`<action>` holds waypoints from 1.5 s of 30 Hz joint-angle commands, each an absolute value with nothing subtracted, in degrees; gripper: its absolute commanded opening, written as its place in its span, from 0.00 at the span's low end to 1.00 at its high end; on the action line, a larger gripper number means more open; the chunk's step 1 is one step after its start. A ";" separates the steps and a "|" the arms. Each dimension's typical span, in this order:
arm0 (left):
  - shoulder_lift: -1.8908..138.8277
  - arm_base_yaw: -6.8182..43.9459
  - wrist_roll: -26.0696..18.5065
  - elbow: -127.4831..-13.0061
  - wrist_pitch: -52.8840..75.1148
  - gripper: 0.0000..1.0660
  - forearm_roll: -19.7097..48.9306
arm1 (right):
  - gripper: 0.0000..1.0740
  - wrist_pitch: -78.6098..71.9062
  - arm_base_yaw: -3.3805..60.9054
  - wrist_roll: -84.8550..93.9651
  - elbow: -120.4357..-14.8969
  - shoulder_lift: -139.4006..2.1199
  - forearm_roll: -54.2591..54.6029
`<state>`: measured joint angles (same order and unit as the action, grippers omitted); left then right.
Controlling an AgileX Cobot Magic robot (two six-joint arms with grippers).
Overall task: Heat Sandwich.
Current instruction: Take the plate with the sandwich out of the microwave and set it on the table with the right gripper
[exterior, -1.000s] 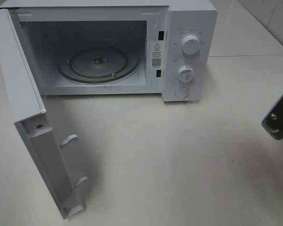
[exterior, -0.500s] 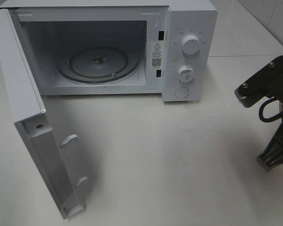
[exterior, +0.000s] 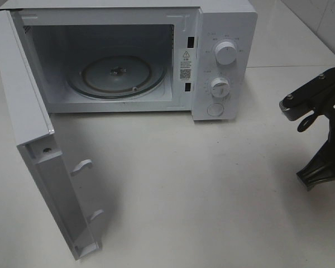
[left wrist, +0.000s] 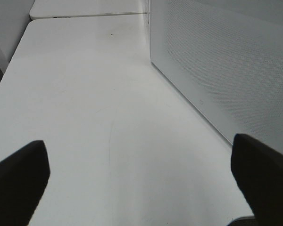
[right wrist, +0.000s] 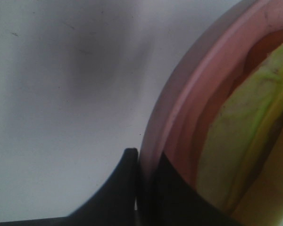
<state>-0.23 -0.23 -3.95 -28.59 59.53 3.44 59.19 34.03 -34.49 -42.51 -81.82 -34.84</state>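
The right gripper (right wrist: 140,157) was closed on the rim of the pink plate (right wrist: 179,108), with one dark finger on the outer side of the rim and the other on the inner side. The sandwich (right wrist: 245,141) lay on that plate, just beside the gripped rim; its green, yellow and tan layers were visible in the right wrist view. In the exterior high view, the right arm (exterior: 318,134) stood at the right edge of the table (exterior: 212,195), well apart from the microwave (exterior: 223,61); the plate and sandwich were outside that view.

The left gripper (left wrist: 141,181) stood wide open and held nothing. Its two dark fingertips (left wrist: 19,176) hung above bare table surface, near the perforated white side panel of the microwave.

The microwave door (exterior: 39,151) stood fully open, swung toward the left. The glass turntable (exterior: 117,75) lay inside the cavity. Two white knobs (exterior: 226,53) and a round button sat on the control panel.
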 commanded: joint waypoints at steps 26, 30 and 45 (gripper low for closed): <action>-1.55 -0.40 -3.67 -28.42 59.53 0.95 3.50 | 0.01 49.10 26.01 -41.71 -39.13 -95.11 -40.85; -1.55 -0.40 -3.67 -28.42 59.53 0.95 3.50 | 0.01 47.27 26.01 -43.14 -38.96 -97.75 -40.91; -1.55 -0.40 -3.67 -28.42 59.53 0.95 3.50 | 0.04 43.26 26.01 -43.83 -38.96 -102.44 -40.79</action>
